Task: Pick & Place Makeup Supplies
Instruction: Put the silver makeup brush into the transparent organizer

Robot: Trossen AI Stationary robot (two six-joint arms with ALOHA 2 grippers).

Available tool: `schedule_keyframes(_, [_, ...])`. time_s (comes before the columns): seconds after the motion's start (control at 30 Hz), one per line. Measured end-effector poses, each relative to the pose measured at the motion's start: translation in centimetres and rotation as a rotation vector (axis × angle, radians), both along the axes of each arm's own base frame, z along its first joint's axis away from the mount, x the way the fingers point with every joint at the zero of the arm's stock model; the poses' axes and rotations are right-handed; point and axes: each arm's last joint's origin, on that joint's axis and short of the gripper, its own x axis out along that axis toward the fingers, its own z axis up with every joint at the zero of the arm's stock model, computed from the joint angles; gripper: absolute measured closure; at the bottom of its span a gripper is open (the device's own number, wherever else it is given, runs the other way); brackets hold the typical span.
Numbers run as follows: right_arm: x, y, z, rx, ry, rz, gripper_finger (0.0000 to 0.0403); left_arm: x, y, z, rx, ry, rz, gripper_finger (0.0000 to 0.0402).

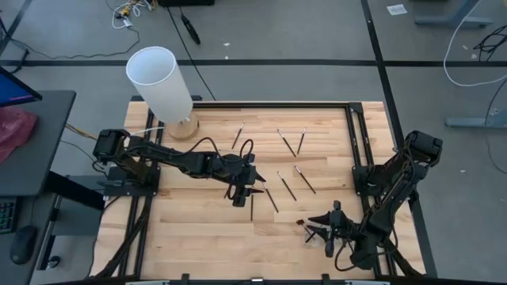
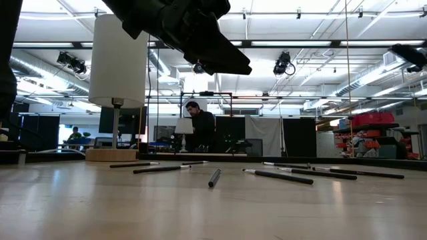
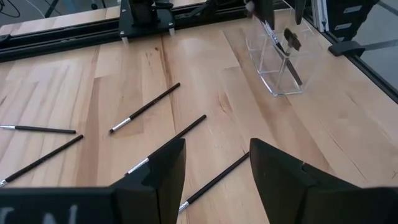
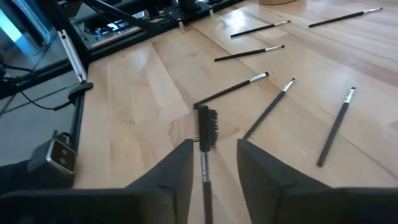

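Here the right gripper (image 4: 211, 163) stood with jaws parting around an upright comb-headed brush (image 4: 206, 129) — its long axis running between them — while the left gripper (image 3: 214, 177), jaws part open, hovered over bench brushes (image 3: 144, 108).

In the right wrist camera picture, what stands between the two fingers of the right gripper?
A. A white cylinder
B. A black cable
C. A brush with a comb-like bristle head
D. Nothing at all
C: in the right wrist view, a brush with a comb-like bristle head stands upright between the dark fingers of the right gripper, with the wooden table behind it.
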Motion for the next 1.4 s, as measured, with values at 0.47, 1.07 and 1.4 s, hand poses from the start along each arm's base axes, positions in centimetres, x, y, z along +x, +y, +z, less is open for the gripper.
schedule_keyframes(0.47, [1.0,-0.5,3.8,-0.052,-0.121,0.020,0.0291,0.0,0.0,0.0,-0.003,-0.001,0.001,0.0220])
schedule_keyframes(1.07, [11.9,-10.3,5.1,-0.255,-0.080,-0.153,0.0298,-1.6,3.0,-2.3,0.136,0.296,0.300,0.0220])
schedule_keyframes(1.4, [15.0,-14.5,2.1,-0.206,-0.017,-0.231,0.0298,-5.4,9.5,-6.2,0.061,0.324,0.578,0.0220])
